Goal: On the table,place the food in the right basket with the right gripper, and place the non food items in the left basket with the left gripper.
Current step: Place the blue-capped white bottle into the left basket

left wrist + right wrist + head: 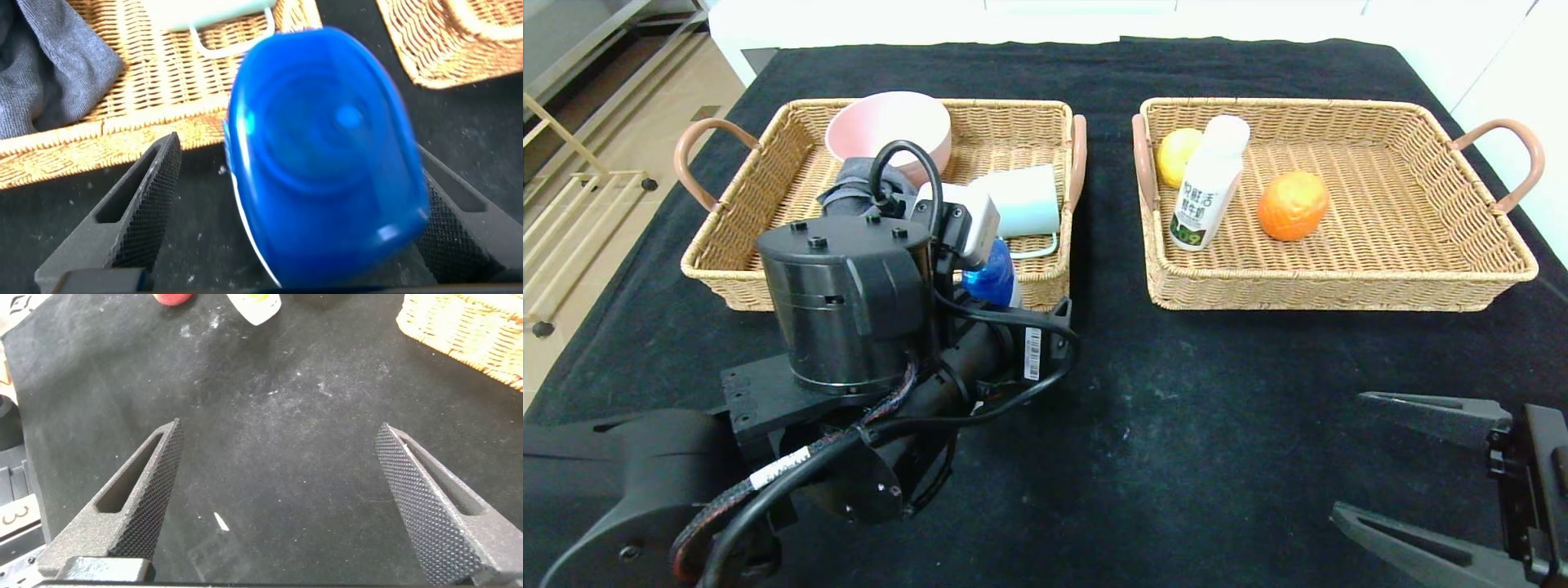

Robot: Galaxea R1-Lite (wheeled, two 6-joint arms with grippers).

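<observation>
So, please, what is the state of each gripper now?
Left gripper: open, fingers either side of the blue-capped bottle, just outside the left basket; no grip visible.
Right gripper: open and holding nothing, over the table.

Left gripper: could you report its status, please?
Left gripper open, fingers flanking blue-capped bottle beside left basket. Right gripper open, idle.

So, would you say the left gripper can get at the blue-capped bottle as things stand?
Probably yes: the left gripper is open, with the blue-capped bottle between its fingers, just outside the left basket; nothing blocks it.
</observation>
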